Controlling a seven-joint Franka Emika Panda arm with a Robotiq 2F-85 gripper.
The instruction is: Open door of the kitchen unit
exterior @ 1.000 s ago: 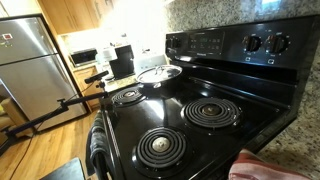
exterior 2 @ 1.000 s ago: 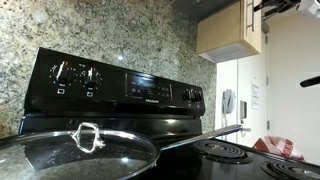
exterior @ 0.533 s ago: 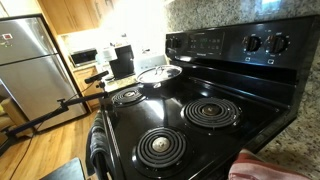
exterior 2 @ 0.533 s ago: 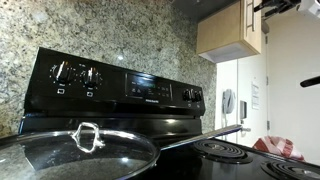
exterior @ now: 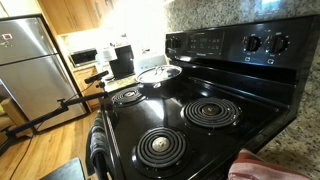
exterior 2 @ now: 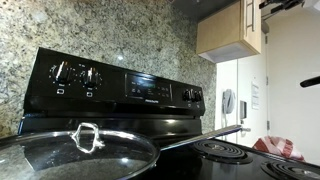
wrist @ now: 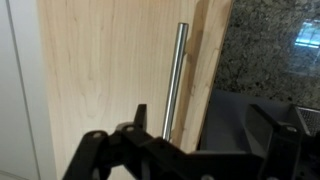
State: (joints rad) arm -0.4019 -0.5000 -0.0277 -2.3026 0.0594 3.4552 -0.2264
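The cabinet door point(wrist: 110, 70) fills the wrist view, light wood grain running up and down, and it sits shut. Its slim metal bar handle point(wrist: 175, 80) stands upright near the door's right edge. Just past that edge there's speckled granite wall point(wrist: 265, 50).

In front of the door, low in the wrist view, is the tool point(wrist: 200, 122). Its dark fingers point(wrist: 138, 120) are spread wide and nothing is between them. One finger sits across the door's lower face, just left of the handle's bottom end. The other hangs off to the right, beyond the door's edge. The handle is not touched.

Pulling back, a light wood wall cabinet point(exterior 2: 228, 30) hangs high up in an exterior view. It carries this door. Well below it stands a black electric stove point(exterior: 200, 110), coil burners showing in both exterior views, with knobs along its back panel point(exterior 2: 120, 82). A glass lid point(exterior 2: 80, 150) with a metal loop handle looms close to the camera.

Also on show are a red cloth point(exterior: 265, 165) on the granite counter point(exterior: 300, 130) beside the stove, a stainless refrigerator point(exterior: 30, 70) across the room and a wall phone point(exterior 2: 229, 101).
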